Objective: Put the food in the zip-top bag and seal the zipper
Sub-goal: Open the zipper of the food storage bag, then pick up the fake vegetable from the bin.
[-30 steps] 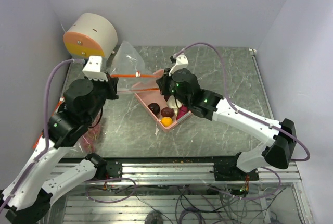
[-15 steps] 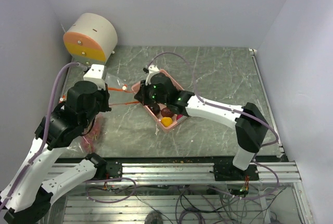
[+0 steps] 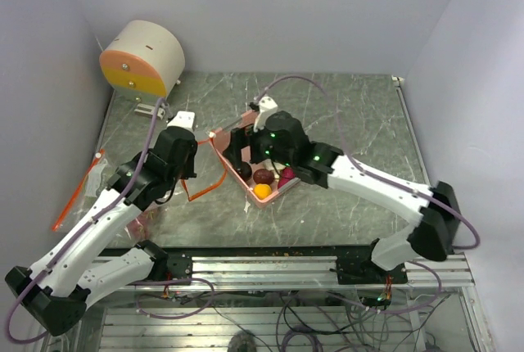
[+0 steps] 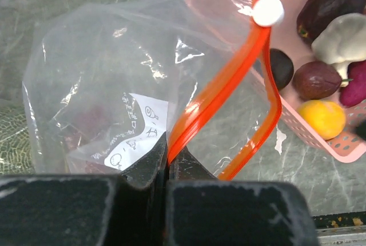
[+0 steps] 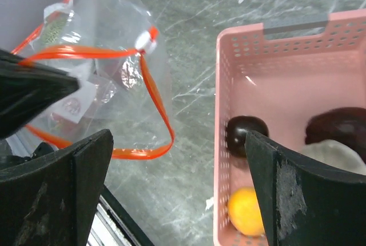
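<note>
Left gripper [image 4: 168, 160] clamps the zipper [image 4: 229, 86], holding the zip-top bag [image 4: 86, 57] with its mouth open, left of the basket [image 5: 222, 74]. Right gripper [image 5: 177, 137] gapes wide, empty. Food [image 5: 247, 134] lies in the basket; loading and sealing remain.

Bag [image 4: 86, 74]: clear, crinkled, glossy plastic film with a white paper label [image 4: 137, 129] inside; zipper [image 4: 197, 111]: smooth orange-red plastic strip; basket [image 5: 286, 80]: matt pink perforated plastic; dark fruit [image 5: 247, 134]: smooth skin with a soft shine; tabletop [image 3: 352, 106]: grey-green marbled surface, faint sheen
</note>
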Robot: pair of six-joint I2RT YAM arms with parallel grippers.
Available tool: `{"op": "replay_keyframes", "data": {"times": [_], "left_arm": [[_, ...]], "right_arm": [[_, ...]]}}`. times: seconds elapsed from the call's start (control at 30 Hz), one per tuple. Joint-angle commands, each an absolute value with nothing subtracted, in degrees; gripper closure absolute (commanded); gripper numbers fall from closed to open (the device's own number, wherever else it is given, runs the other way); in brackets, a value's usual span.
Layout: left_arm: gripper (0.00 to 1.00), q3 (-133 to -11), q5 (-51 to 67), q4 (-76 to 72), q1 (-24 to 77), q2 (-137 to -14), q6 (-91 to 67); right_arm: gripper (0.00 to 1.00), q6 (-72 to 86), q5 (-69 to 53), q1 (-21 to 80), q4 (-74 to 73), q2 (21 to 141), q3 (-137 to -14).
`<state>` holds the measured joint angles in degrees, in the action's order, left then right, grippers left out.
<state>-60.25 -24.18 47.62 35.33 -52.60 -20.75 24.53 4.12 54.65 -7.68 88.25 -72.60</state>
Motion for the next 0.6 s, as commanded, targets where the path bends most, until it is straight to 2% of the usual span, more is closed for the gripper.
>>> {"op": "replay_keyframes", "data": {"times": [0.0,0.17,0.3,0.57], "left_arm": [[0.93,-57.8,-24.3,41.6,35.0,-52.1,-22.7],[0.93,-57.5,-25.4,41.3,35.0,-51.5,-22.5],[0.93,-56.9,-24.4,39.6,35.0,-50.8,-21.8],[0.93,-56.9,-22.8,39.0,35.0,-50.4,-21.5]], "right_arm": [[0.0,22.8,11.4,54.1,-14.3,80.4,-69.9],[0.02,25.2,15.8,48.3,-23.9,80.3,-68.1],[0.05,25.2,13.2,43.7,-24.8,82.0,-64.7],[0.06,22.2,13.8,41.4,-22.6,91.7,-64.6]]}}
